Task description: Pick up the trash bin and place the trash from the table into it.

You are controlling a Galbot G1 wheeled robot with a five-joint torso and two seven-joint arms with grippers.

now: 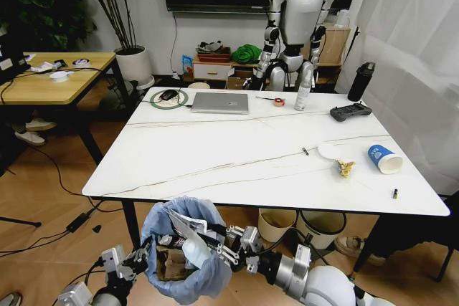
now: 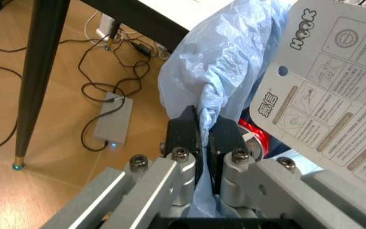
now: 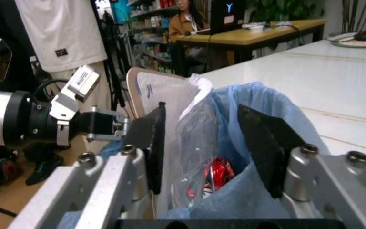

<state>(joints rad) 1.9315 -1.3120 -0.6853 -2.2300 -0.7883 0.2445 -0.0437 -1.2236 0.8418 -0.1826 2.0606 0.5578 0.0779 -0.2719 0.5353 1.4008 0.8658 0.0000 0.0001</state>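
Observation:
The trash bin (image 1: 183, 249), lined with a crinkled light-blue bag, hangs below the table's near edge. My left gripper (image 1: 136, 259) is shut on the bag's rim (image 2: 205, 129). My right gripper (image 1: 229, 245) hovers over the bin's mouth, open, its fingers (image 3: 151, 143) wide apart either side of a clear packet (image 3: 196, 138) standing in the bin. Inside lie a printed card (image 2: 326, 95), a red wrapper (image 3: 216, 172) and brown cardboard (image 1: 172, 263). On the white table (image 1: 237, 155), a blue-white paper cup (image 1: 385, 158), a yellow wrapper (image 1: 346, 168) and a white tissue (image 1: 330, 151) lie at the right.
A laptop (image 1: 219, 102), mouse (image 1: 168, 95), clear bottle (image 1: 303, 91), black controller (image 1: 350, 112) and black flask (image 1: 361, 82) line the table's far side. A cream bin (image 1: 276, 223) and a grey bin (image 1: 323, 227) stand under it. A wooden desk (image 1: 50, 80) is at the left.

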